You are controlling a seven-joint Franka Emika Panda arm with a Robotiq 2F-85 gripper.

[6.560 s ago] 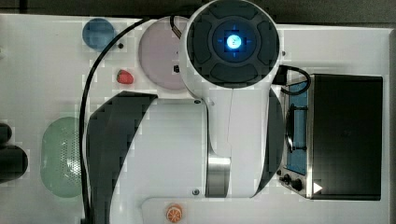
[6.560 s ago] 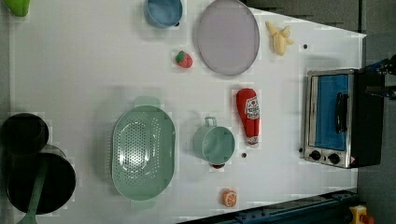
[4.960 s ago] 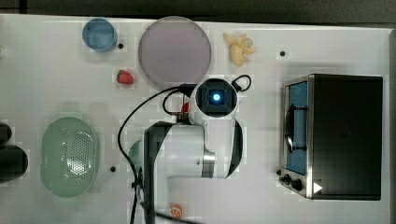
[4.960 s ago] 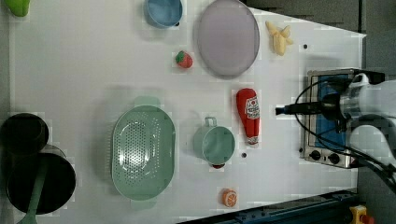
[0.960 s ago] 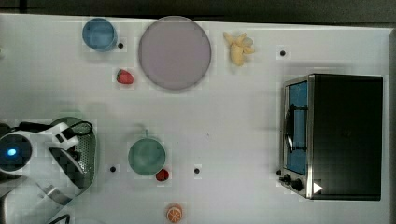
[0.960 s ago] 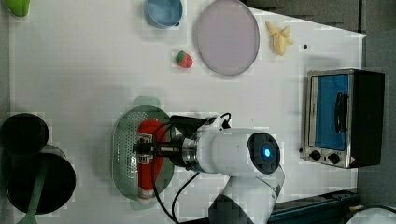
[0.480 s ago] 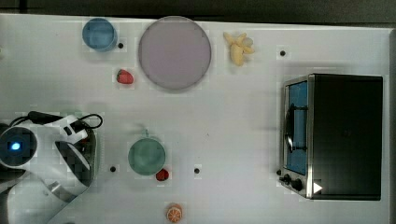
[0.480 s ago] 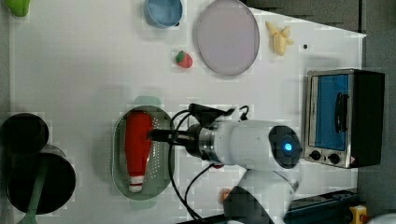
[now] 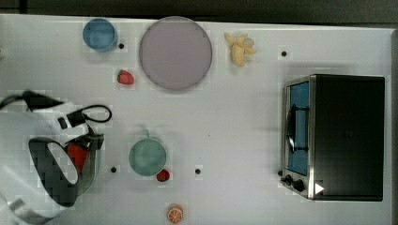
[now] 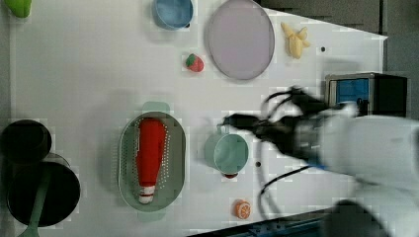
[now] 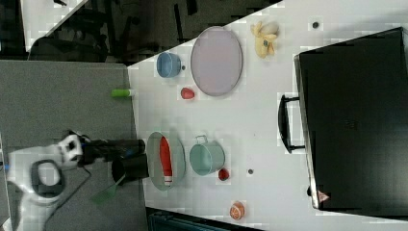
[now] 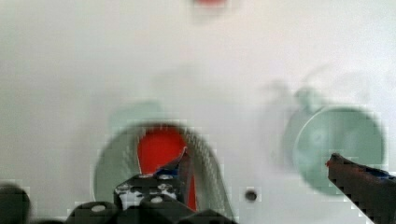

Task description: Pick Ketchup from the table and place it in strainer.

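- Now the ketchup bottle (image 10: 150, 154) lies in the strainer (image 10: 176, 163), no print readable.
- Gripper (image 12: 254, 168) spread, empty, above strainer and mug (image 12: 337, 144).

Bright even overhead light, soft faint shadows on the white table (image 10: 74, 74), wrist view blurred, blocky compression throughout

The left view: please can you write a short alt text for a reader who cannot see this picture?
A red ketchup bottle lies lengthwise inside a pale green oval strainer on a white table. To the left view's right of the strainer stands a teal mug, and the robot arm's open hand hovers near the mug, holding nothing. A toaster oven, a lilac plate and a strawberry are around.
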